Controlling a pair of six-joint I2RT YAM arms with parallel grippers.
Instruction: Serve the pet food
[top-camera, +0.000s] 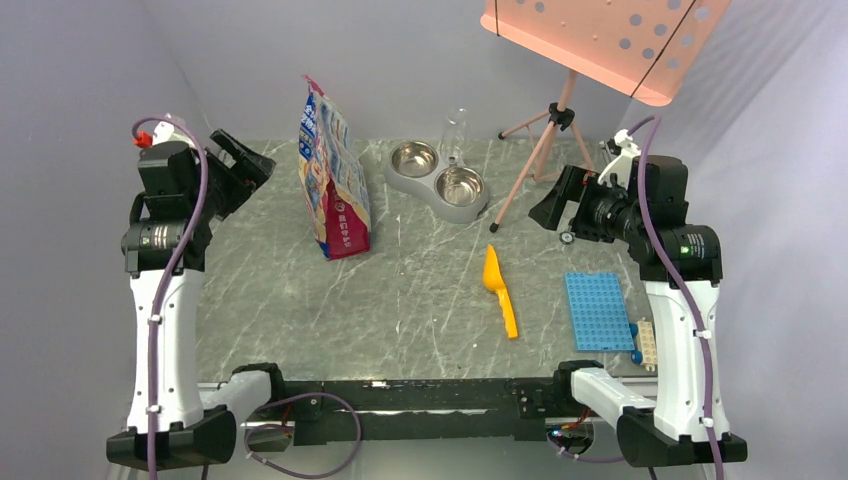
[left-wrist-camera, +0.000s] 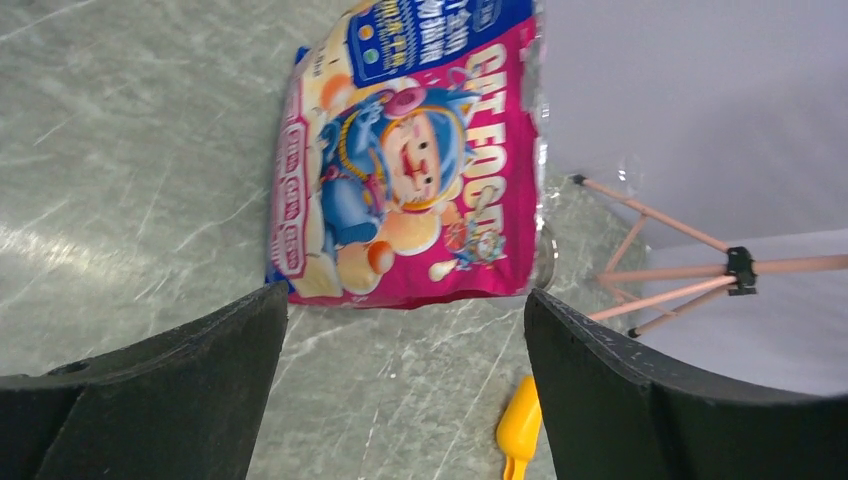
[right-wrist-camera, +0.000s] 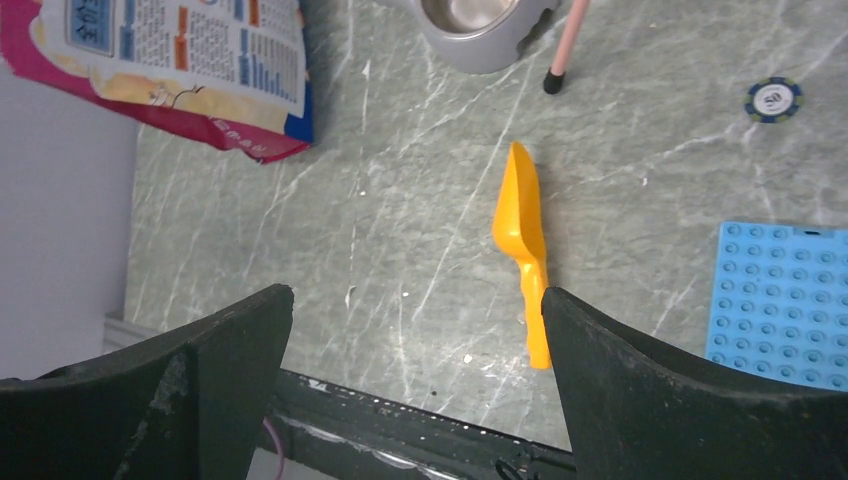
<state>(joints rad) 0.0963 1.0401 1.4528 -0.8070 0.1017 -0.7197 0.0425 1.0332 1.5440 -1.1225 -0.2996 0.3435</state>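
Both arms were raised at the outer sides of the worktop, neither in contact with any item. The left claw was released, its two dark fingers spread wide with nothing between them. The right claw was likewise released, fingers spread and gripping nothing.

A printed bag marked CAT FOOD stood upright on its base at the rear left of the worktop, just inboard of the left claw. The pet food itself could not be seen in any view, so its position could not be confirmed from the pictures.

A grey double-bowl feeder sat at the rear centre, right of the bag and apart from it, and held two metal bowls side by side. What showed of the bowls in the top view was bare shiny metal.

A yellow scoop lay flat on the worktop nearer the arms than the feeder and right of centre. Its cup end pointed toward the feeder and its handle toward the near edge. It touched neither claw.

A blue studded plate lay flat to the right of the scoop, beside the right arm. A small white studded piece lay just beside its near right corner.

A pink tripod stand stood at the rear right, one foot resting near the feeder. It carried a pink perforated panel overhead. A small round token lay on the worktop between that foot and the blue plate.
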